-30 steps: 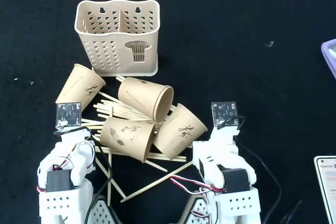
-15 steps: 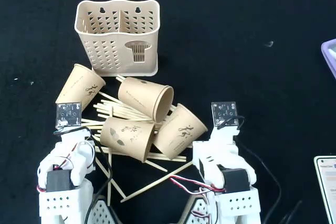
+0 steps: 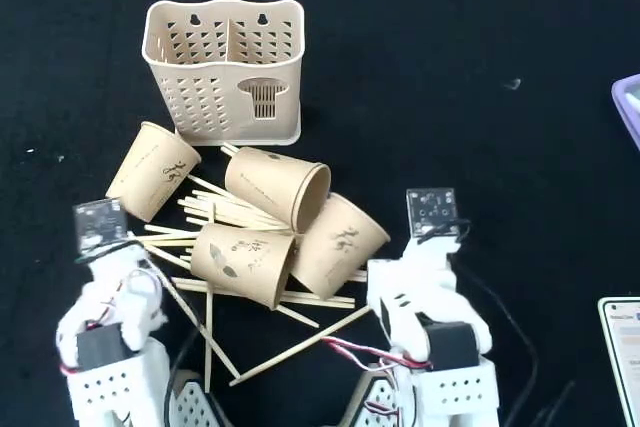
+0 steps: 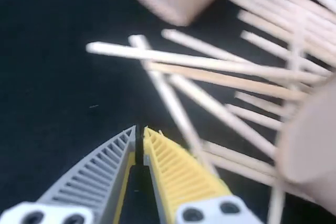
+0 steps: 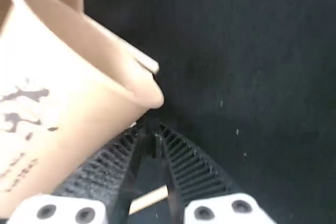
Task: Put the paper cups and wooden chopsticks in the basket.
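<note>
The beige slotted basket (image 3: pixel 225 72) stands upright at the back of the black table. In front of it several paper cups lie on their sides (image 3: pixel 152 171) (image 3: pixel 278 187) (image 3: pixel 243 264) (image 3: pixel 338 246) over a scatter of wooden chopsticks (image 3: pixel 215 212). My left gripper (image 4: pixel 139 134) is shut and holds nothing, low over the dark cloth just short of the chopstick ends (image 4: pixel 210 64). My right gripper (image 5: pixel 153 129) is shut too, its tips right at the rim of a lying cup (image 5: pixel 63 93). A chopstick piece (image 5: pixel 149 198) lies under it.
The left arm (image 3: pixel 105 297) sits at the front left and the right arm (image 3: pixel 430 287) at the front right of the pile. A purple container edge (image 3: pixel 628 107) and a white card (image 3: pixel 622 347) lie at the table's right side.
The left arm has swung left, away from the cups. The right arm has shifted slightly, and the cup beside it has been nudged a little to the left.
</note>
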Robot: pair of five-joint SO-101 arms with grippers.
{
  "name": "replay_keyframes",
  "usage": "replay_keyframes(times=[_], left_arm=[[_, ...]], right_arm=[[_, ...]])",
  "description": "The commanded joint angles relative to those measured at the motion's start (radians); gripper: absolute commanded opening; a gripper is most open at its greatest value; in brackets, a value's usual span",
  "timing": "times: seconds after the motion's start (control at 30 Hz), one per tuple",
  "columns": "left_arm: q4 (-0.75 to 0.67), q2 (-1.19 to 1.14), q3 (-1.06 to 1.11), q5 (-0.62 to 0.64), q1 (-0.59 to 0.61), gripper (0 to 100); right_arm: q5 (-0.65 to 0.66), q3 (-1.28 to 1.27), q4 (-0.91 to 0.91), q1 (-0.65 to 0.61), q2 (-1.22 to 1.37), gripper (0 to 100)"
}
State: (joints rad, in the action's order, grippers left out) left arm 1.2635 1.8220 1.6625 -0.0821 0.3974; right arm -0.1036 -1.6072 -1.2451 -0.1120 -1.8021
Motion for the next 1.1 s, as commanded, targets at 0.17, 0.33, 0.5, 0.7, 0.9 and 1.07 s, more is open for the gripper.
replay_keyframes(times=[0.17, 0.33, 0.5, 0.7, 0.9, 1.07], left_arm=[[-0.006, 0.002, -0.417, 0.002, 0.321, 3], [-0.132, 0.002, -0.364, 0.002, 0.254, 3], [-0.295, 0.000, -0.196, 0.005, 0.199, 8], [-0.305, 0.000, -0.082, 0.012, 0.186, 26], [-0.258, 0.000, -0.068, 0.012, 0.140, 20], [-0.259, 0.002, -0.047, 0.005, 0.099, 20]], right_arm=[[0.147, 0.323, 0.028, 0.017, -0.093, 1.6], [0.500, 0.272, 0.098, 0.014, -0.093, 1.6], [0.554, 0.394, 0.094, 0.017, -0.087, 6.0], [0.520, 0.642, 0.052, 0.017, 0.031, 14.4], [0.489, 0.883, -0.021, 0.009, 0.516, 13.8], [0.468, 0.989, -0.175, 0.009, 0.903, 13.8]])
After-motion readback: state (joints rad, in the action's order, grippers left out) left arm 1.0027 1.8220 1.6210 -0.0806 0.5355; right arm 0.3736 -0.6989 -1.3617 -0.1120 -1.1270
